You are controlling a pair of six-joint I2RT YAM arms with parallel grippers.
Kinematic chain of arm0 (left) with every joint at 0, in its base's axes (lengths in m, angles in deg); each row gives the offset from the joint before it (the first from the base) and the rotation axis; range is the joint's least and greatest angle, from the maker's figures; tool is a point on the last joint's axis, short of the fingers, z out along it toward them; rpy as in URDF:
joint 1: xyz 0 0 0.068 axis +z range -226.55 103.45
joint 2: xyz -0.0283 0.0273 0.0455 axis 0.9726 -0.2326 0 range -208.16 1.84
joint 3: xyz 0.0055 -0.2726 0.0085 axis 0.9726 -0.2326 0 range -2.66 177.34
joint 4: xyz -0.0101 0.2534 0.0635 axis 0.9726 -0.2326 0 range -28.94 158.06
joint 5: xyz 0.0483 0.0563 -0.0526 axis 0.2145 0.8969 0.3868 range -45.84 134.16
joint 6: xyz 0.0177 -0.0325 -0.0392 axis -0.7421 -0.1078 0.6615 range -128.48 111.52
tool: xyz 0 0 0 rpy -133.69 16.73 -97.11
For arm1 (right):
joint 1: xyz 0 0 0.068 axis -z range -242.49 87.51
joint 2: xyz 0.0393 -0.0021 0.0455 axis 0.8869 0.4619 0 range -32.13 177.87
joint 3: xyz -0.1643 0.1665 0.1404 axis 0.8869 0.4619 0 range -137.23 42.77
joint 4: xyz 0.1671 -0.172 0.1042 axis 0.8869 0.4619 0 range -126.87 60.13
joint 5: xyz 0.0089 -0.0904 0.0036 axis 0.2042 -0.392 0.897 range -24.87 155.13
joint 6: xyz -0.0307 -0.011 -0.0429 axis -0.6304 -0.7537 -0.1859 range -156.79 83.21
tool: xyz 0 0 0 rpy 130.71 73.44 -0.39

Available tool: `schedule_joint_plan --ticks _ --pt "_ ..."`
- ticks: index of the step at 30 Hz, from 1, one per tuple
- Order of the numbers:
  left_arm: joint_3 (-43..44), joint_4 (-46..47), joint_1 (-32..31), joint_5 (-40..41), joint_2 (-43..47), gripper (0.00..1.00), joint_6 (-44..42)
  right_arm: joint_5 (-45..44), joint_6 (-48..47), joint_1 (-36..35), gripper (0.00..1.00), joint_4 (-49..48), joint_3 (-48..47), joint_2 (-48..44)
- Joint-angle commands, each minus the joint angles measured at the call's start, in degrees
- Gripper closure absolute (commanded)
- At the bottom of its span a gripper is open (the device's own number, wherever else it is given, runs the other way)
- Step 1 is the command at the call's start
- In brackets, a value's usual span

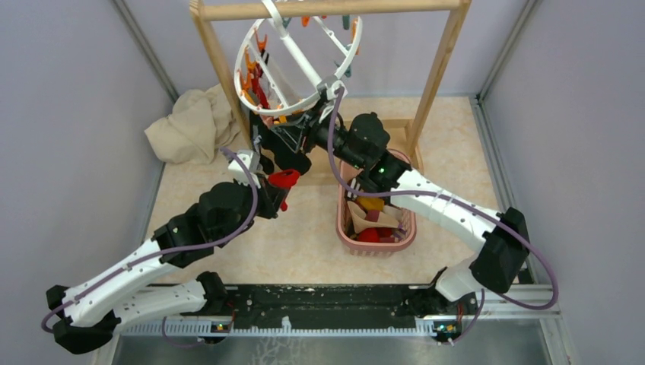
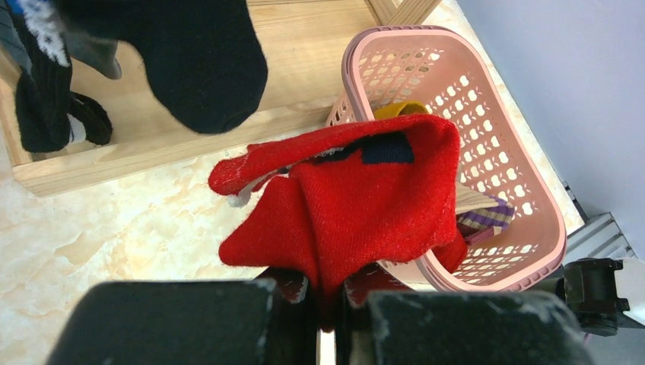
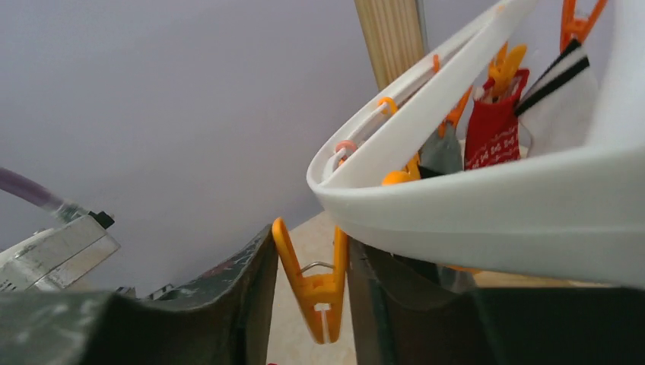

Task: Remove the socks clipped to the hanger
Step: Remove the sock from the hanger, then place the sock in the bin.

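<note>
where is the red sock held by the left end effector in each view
top external: red sock left of centre, left of the pink basket.
left wrist: centre, pinched in the left end effector.
right wrist: not in it.
shared landmark: the wooden rack, in all three.

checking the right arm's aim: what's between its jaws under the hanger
An orange clip, dangling from the hanger ring, sits between the two jaws. The right wrist view shows it.
</note>
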Motion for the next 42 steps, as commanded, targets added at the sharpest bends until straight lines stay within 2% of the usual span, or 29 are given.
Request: schedule_joint_plan --ticks 1,4,8,15,23,29,34,42 --pt "2.1 1.4 0.2 -0.9 -0.4 0.93 -0.7 -0.4 0.8 -0.3 0.58 -0.4 2.6 -3.9" --pt "2.7 1.6 0.1 -1.3 -0.9 0.93 -0.8 -0.7 0.7 -0.3 0.46 -0.1 4.2 -5.2" --pt "3.8 1.6 0.2 -1.8 -1.5 0.93 -1.0 -1.4 0.6 -0.2 0.38 0.3 6.6 -7.4" --pt "6.9 1.8 0.1 -3.6 -3.1 0.93 -2.0 -6.4 0.3 -0.2 0.38 6.0 13.7 -15.3" --pt "11.2 4.4 0.1 -8.8 -8.4 0.92 -3.4 -28.1 0.5 0.6 0.38 26.1 16.3 -26.9" --pt "14.1 9.0 0.1 -13.2 -15.2 0.92 -4.6 -38.8 1.7 1.5 0.36 34.2 17.2 -35.7" --pt "15.9 13.6 0.1 -17.8 -21.5 0.92 -4.6 -42.6 1.9 1.7 0.35 37.7 17.3 -39.3" --pt "16.2 18.6 0.0 -23.9 -30.5 0.92 -2.8 -43.9 2.0 1.9 0.33 39.3 17.9 -41.2"
